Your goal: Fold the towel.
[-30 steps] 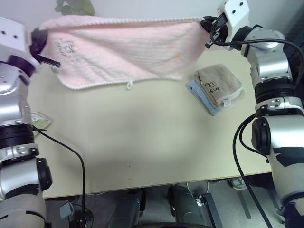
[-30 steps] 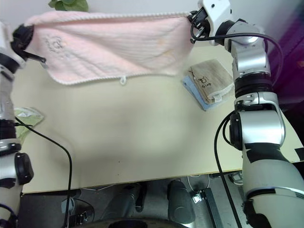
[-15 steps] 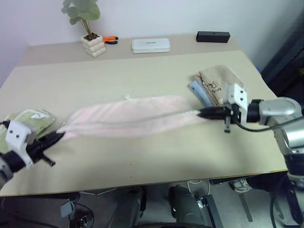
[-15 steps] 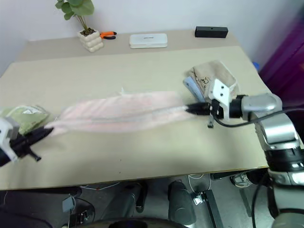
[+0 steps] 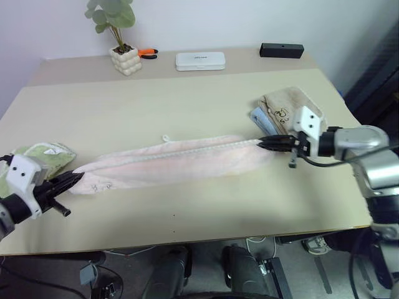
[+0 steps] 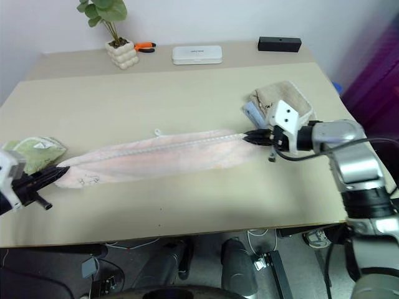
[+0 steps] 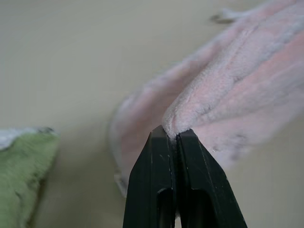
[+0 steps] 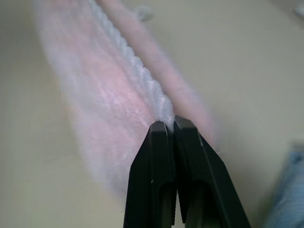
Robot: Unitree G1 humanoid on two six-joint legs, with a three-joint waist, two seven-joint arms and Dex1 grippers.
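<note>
Towel lies stretched in a long doubled strip across the table, left gripper and right gripper each pinching an end corner, first fold apparently laid; next likely calls for letting go or bringing the ends together.

A: Setting? Office or lab room.
B: Agreed. Plain beige worktop, bare white wall, potted plant, white case, black box, cables underneath.
</note>
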